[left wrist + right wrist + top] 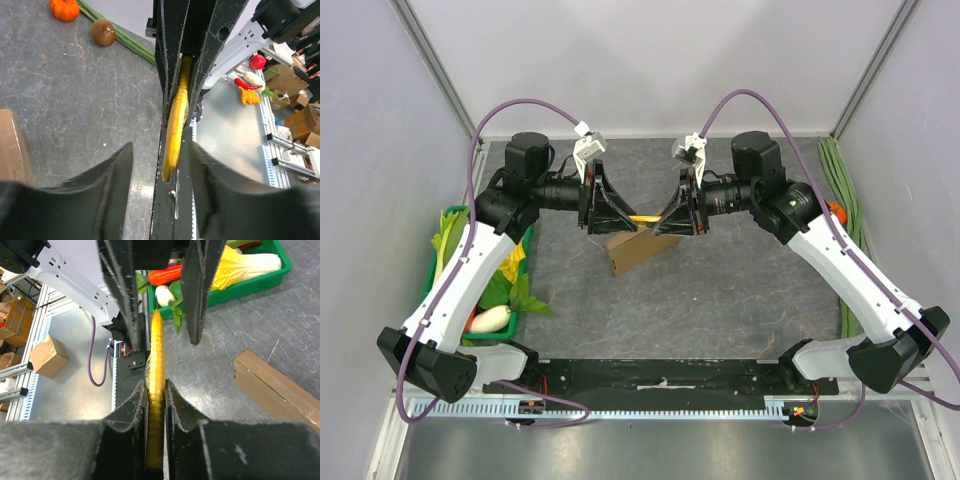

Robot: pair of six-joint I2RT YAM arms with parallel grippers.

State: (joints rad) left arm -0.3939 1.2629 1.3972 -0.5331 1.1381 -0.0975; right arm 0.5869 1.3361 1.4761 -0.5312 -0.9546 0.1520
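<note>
Yellow vegetable (642,217) — long, ribbed and tapering — hangs in the air between the two arms, above the cardboard box (635,248) lying on the counter (740,290). The right gripper (156,387) has its fingers clenched on one end. The left gripper (161,150) faces it with fingers about half open; only the thin tip sits between them, and it seems to touch neither.

The main risk, as I judge it, is a drop. If the right fingers let go before the left ones have closed, the vegetable falls onto the box or the counter and may roll. A grip on the tip alone looks weak too — the taper could let it slide out or swing down. The two sets of fingers also stand very near each other, so any push forward could knock them together.
</note>
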